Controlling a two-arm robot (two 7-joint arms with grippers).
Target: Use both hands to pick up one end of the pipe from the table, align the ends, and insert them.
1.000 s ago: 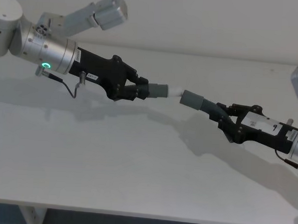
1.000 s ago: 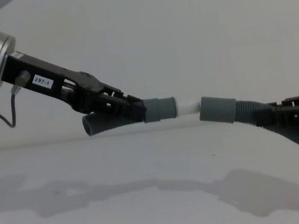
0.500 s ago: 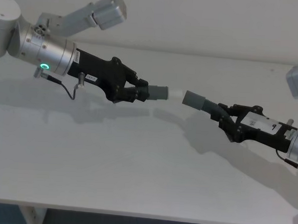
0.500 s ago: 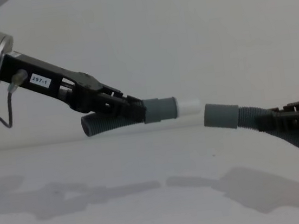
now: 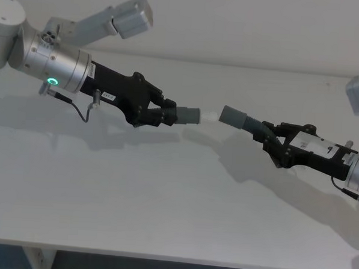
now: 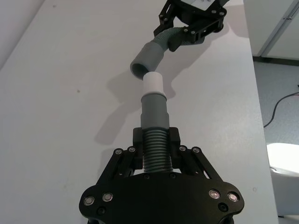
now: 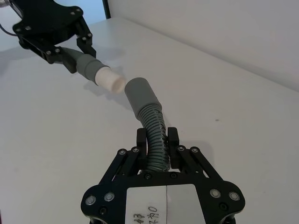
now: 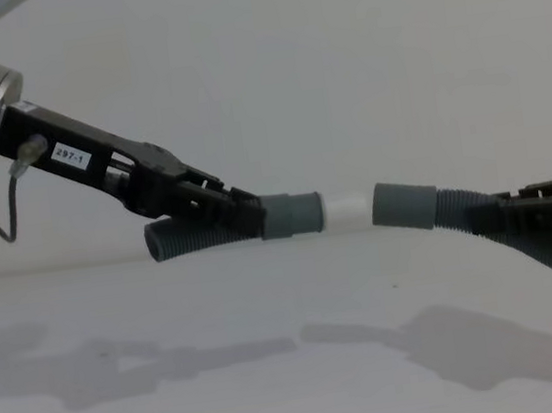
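Grey hose pcs clamped | left gripper (image 5: 158, 111) | right gripper (image 5: 269, 137) | airborne

Head view high, angled down; chest view low, side-on; both share table (image 5: 164, 194)

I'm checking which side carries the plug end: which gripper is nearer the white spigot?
Left. The left gripper is shut on the hose piece that ends in the white spigot. The right gripper holds the other hose piece, across the gap from it.
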